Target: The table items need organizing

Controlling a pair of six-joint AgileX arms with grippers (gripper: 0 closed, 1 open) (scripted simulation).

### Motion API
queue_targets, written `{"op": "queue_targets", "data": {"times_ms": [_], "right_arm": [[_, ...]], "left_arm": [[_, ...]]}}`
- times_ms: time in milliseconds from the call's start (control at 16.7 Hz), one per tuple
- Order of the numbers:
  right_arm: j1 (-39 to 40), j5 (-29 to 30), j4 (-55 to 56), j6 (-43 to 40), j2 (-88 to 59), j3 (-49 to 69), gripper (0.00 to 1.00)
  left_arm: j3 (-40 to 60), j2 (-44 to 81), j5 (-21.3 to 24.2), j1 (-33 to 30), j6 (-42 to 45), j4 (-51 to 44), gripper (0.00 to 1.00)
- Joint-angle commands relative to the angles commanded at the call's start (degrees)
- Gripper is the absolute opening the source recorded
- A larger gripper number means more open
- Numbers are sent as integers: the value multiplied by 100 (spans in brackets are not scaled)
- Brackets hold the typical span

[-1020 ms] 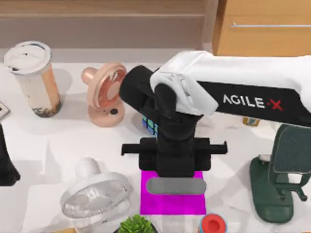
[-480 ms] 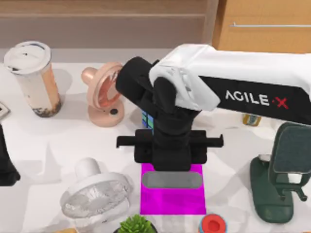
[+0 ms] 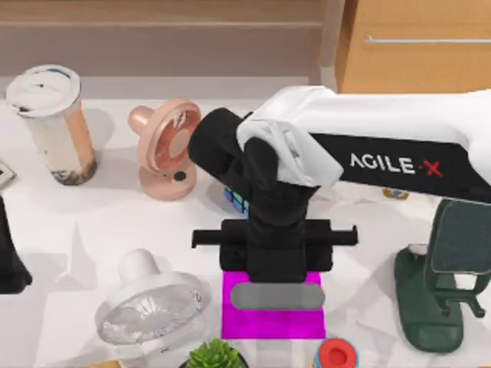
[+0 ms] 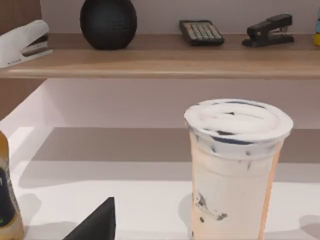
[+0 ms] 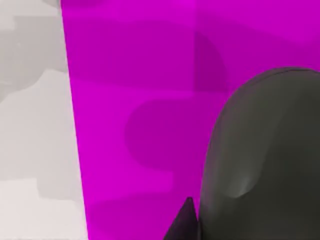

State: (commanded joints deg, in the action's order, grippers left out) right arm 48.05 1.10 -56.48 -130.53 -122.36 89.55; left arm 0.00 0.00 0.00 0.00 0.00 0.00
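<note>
The dark grey mouse [image 3: 278, 296] sits at the far part of the magenta mat [image 3: 272, 322], half hidden under my right gripper [image 3: 276, 277]. In the right wrist view the mouse [image 5: 265, 155] is close up over the mat [image 5: 135, 100], with a dark fingertip [image 5: 184, 220] against its side. The gripper is shut on the mouse. The white-lidded cup [image 3: 52, 123] with brownish drink stands upright at the table's [image 3: 84, 222] far left, and also faces the left wrist camera [image 4: 235, 165]. A silver-edged smartphone corner [image 3: 4, 175] pokes in at the left edge. My left arm [image 3: 8, 257] is parked there.
A pink fan [image 3: 167, 147] stands behind the right arm and a white fan [image 3: 149, 310] lies left of the mat. A puzzle cube [image 3: 236, 199] peeks from under the arm. A green stand [image 3: 441, 284] is at the right. A plant [image 3: 213, 356] and a red-capped item [image 3: 335, 354] line the near edge.
My right gripper and the mouse first shifted toward the mat's far edge, then came back toward the near side, ending close to where they were a second ago. The left arm stayed still.
</note>
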Motion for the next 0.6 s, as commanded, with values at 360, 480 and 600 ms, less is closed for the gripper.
{"op": "queue_targets", "data": {"times_ms": [360,480,600], "right_arm": [[39,-32,25,-34,-71,-42,8],[39,-32,25,-34,-71,-42,23],[39,-32,25,-34,-71,-42,38]], "left_arm": [[0,0,0,0,0,0,100],[0,0,0,0,0,0,100],[0,0,0,0,0,0,100]]}}
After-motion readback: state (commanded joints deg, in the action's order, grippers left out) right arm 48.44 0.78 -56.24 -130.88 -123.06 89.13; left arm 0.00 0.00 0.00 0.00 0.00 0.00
